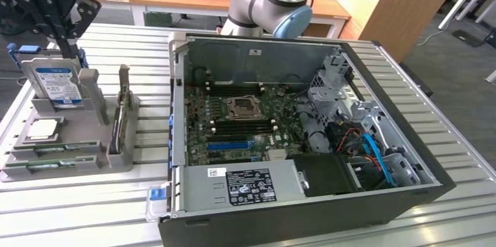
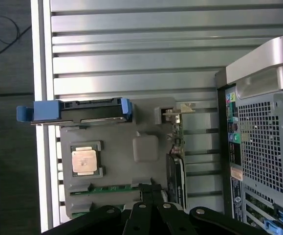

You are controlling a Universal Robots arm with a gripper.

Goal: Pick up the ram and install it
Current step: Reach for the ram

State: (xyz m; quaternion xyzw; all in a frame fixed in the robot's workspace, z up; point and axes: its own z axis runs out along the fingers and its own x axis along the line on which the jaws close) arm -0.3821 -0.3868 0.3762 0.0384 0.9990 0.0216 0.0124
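Ram [image 1: 58, 149] [image 2: 107, 188]: long, narrow, flat green circuit-board stick, seated on its long edge in a slot of the grey moulded parts fixture [image 1: 116, 160], at the end away from the upright silver, blue-labelled hard drive [image 1: 58, 81] and just beside the pocket with the square silver CPU chip [image 1: 43, 129]; second green strip [image 1: 50, 167] in the neighbouring slot. Black two-fingered gripper [image 1: 62, 40] [image 2: 150, 191] poised above the fixture, jaws closed fully on each other, nothing between them, clear of the stick. Open black computer case [image 1: 271, 224] with its green motherboard [image 1: 240, 122] to the exterior view's right of the fixture, both on the slatted aluminium table [image 1: 78, 212]. Handling, by judgement: probably light and rigid, yet thin and easily cracked if bent or twisted; faces smooth, so liable to slip under a weak pinch. Likely best hold: across the two flat faces near mid-length of the exposed upper edge, away from the contact edge down in the slot, with a straight lift to avoid binding.
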